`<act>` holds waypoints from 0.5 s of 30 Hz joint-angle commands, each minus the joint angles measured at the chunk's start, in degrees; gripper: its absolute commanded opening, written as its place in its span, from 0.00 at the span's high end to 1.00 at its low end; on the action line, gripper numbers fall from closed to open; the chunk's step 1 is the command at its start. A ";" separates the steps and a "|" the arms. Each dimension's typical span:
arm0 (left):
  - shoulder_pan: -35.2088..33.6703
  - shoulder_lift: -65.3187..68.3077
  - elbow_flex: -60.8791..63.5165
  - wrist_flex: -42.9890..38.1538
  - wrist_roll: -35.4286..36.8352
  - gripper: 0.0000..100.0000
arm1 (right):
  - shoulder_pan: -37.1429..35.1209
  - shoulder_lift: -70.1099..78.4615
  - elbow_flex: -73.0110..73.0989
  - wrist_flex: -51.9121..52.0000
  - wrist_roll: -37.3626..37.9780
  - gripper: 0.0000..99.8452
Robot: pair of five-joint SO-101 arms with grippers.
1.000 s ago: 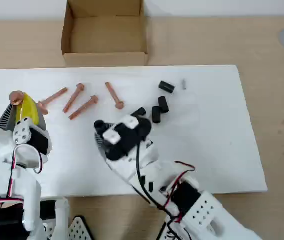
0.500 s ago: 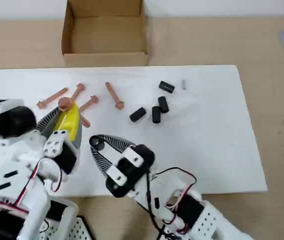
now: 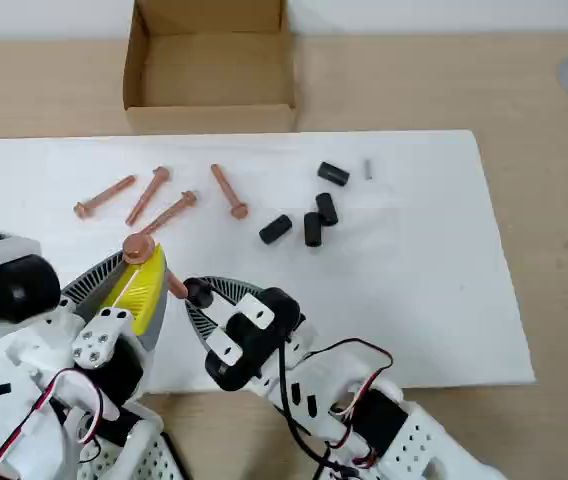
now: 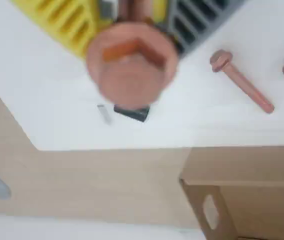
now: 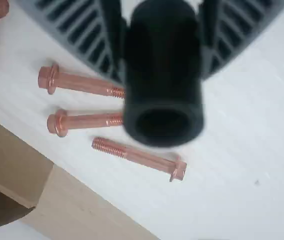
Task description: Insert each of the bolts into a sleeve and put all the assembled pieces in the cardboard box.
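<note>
Left gripper clamped on a bolt, its tip just beside the black sleeve pinched in the right gripper, near edge of the white mat, four loose bolts far left, four loose sleeves to their right, cardboard box beyond.

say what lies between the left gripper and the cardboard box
In the high view, four loose bolts lie on the white mat between the left gripper, shut on a bolt, and the cardboard box.
</note>
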 commanded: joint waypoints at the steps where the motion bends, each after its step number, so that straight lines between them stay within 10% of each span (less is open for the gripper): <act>1: 0.62 -0.04 0.79 -0.09 -0.09 0.99 | -0.48 -7.25 -0.22 -0.26 0.44 0.99; 15: 0.53 -0.22 8.09 -8.26 -5.10 0.99 | -0.48 -7.34 -0.22 -4.31 -3.16 0.99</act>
